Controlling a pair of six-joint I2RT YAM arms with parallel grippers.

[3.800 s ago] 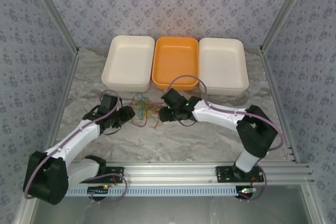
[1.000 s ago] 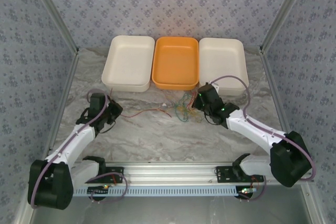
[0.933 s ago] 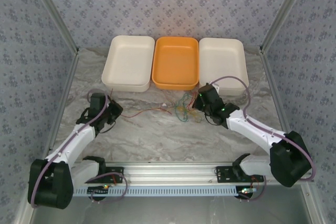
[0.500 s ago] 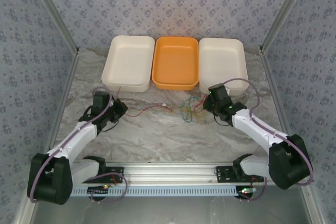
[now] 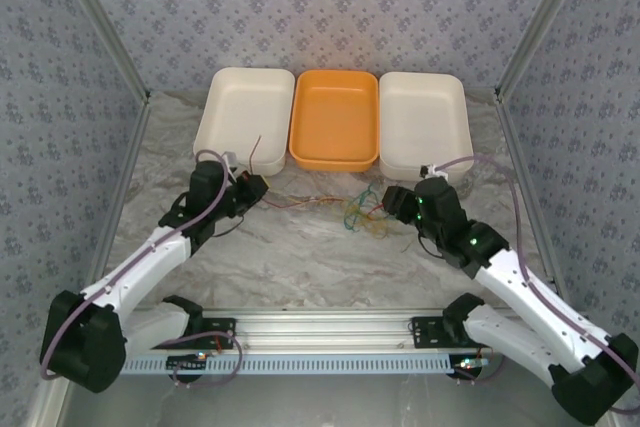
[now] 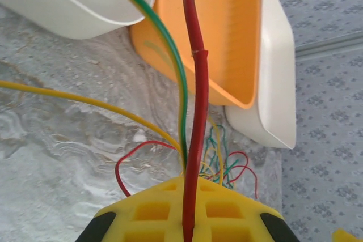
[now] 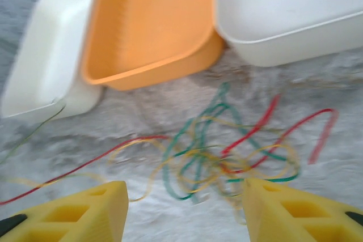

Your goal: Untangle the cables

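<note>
Marble table (image 5: 300, 267) | patterned walls (image 5: 330, 7) | left pincer (image 5: 257, 187) clamps red cable (image 6: 195, 83) | right pincer (image 7: 184, 190) apart

The cables (image 5: 362, 213), thin wavy wires in green, yellow and red, are lying mostly as one loose knot on the table (image 5: 300, 257), their loops crossing over one another. A red cable (image 6: 198, 106) is running almost straight from that knot leftwards into the left pincer (image 5: 252, 188), which is clamping it. A green strand (image 6: 180, 94) and a yellow strand (image 6: 85, 102) are running close alongside it.
</note>
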